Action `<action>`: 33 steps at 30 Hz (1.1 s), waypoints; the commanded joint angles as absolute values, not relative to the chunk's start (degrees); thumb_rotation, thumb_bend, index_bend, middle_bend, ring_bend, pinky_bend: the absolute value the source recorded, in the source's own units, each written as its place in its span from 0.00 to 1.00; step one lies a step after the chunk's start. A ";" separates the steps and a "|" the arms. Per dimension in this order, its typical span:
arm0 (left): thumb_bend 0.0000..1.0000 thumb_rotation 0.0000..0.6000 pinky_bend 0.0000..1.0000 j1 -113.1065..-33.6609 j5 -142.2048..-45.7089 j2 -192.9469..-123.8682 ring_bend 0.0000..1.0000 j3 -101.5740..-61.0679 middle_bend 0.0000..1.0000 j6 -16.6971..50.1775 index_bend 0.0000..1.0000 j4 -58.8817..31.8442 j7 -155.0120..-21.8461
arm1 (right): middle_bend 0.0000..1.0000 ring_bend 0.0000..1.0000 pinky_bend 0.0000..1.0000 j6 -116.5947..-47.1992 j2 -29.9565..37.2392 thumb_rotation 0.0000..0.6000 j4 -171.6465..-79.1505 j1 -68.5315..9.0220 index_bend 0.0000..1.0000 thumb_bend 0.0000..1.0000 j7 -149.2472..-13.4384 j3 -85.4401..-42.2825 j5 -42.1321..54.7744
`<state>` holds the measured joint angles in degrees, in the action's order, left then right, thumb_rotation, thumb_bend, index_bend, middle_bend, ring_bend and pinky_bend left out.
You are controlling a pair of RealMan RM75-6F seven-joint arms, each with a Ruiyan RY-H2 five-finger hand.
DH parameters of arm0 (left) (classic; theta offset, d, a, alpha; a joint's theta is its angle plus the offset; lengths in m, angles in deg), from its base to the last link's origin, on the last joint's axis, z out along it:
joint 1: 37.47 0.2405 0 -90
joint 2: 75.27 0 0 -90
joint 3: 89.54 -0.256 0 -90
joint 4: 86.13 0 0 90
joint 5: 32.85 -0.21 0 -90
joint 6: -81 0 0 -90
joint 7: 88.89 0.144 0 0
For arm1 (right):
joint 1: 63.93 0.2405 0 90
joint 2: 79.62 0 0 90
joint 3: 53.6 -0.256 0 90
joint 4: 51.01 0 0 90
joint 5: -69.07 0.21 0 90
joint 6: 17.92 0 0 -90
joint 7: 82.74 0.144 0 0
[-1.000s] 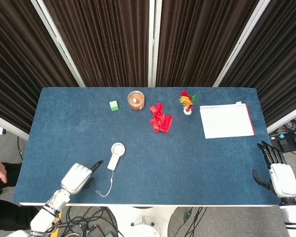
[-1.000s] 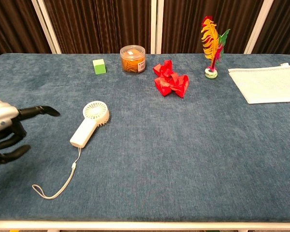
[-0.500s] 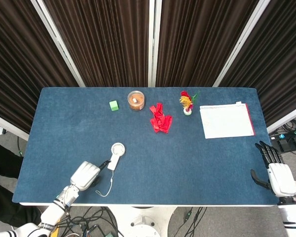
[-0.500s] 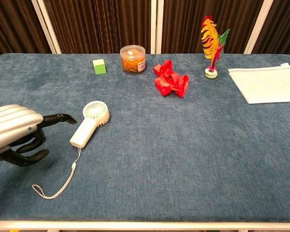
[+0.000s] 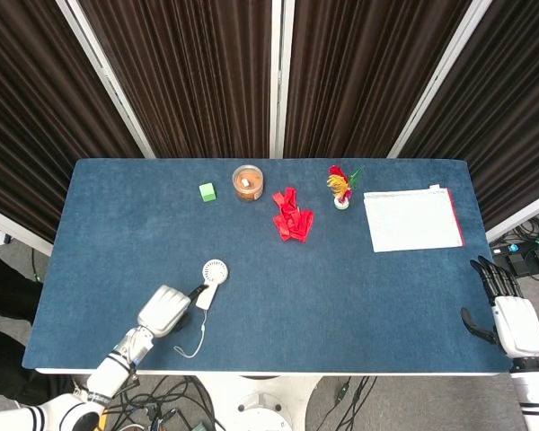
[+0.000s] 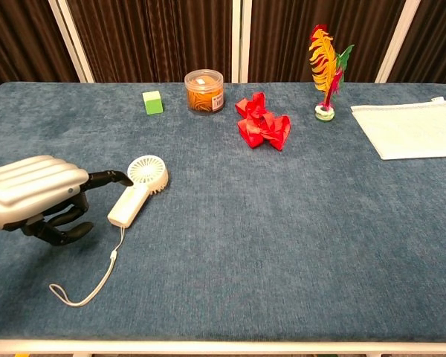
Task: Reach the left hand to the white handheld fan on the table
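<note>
Fan [image 6: 137,189] lay flat on the table [image 6: 297,216], handle toward the left hand [image 6: 41,197], which hovered beside it, empty, fingers apart, apparently lined up for grasping. Right hand [image 5: 514,319] idled open.

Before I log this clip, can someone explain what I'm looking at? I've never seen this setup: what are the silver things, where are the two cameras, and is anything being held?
The silver things are a two-armed robot's hands, steered remotely by a person. One picture looks down from the robot's head, the other looks forward from its chest.

On the blue table lie a white handheld fan with a wrist cord, a green block, an orange jar, a red bow, a feather ornament and a white pouch.

The left hand is beside the fan, one dark finger stretched to about its handle; it grips nothing. The right hand waits open at the table's near right corner, holding nothing.
</note>
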<state>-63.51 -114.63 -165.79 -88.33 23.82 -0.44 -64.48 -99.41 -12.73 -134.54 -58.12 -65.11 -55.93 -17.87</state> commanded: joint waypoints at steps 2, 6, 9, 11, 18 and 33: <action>0.45 1.00 0.87 -63.86 -113.77 -165.97 0.85 -88.42 0.87 24.09 0.14 -0.58 -64.08 | 0.00 0.00 0.00 -99.55 -12.71 1.00 -134.29 -58.17 0.00 0.33 -64.81 -55.94 -17.90; 0.45 1.00 0.87 -64.13 -113.36 -166.28 0.85 -88.69 0.87 24.08 0.14 -0.95 -63.87 | 0.00 0.00 0.00 -99.52 -12.83 1.00 -134.40 -58.16 0.00 0.32 -64.79 -56.02 -17.78; 0.45 1.00 0.87 -64.42 -112.95 -166.57 0.85 -88.65 0.87 24.07 0.14 -1.28 -63.82 | 0.00 0.00 0.00 -99.49 -13.00 1.00 -134.68 -58.15 0.00 0.33 -65.02 -55.99 -17.81; 0.45 1.00 0.87 -64.61 -112.81 -166.70 0.85 -88.64 0.87 23.98 0.14 -1.37 -63.78 | 0.00 0.00 0.00 -99.48 -13.04 1.00 -134.77 -58.18 0.00 0.33 -65.07 -56.03 -17.71; 0.45 1.00 0.87 -65.21 -112.14 -166.70 0.85 -89.03 0.87 24.38 0.14 -1.53 -63.65 | 0.00 0.00 0.00 -99.25 -12.96 1.00 -134.62 -58.16 0.00 0.32 -64.99 -56.01 -17.53; 0.45 1.00 0.87 -65.97 -110.32 -167.99 0.85 -90.07 0.87 25.40 0.14 -2.65 -62.89 | 0.00 0.00 0.00 -98.98 -12.75 1.00 -134.22 -58.10 0.00 0.33 -64.91 -55.89 -17.61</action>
<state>-65.95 -110.32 -167.97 -90.05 25.37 -2.63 -62.90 -98.98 -12.76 -134.22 -58.10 -64.91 -55.89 -17.60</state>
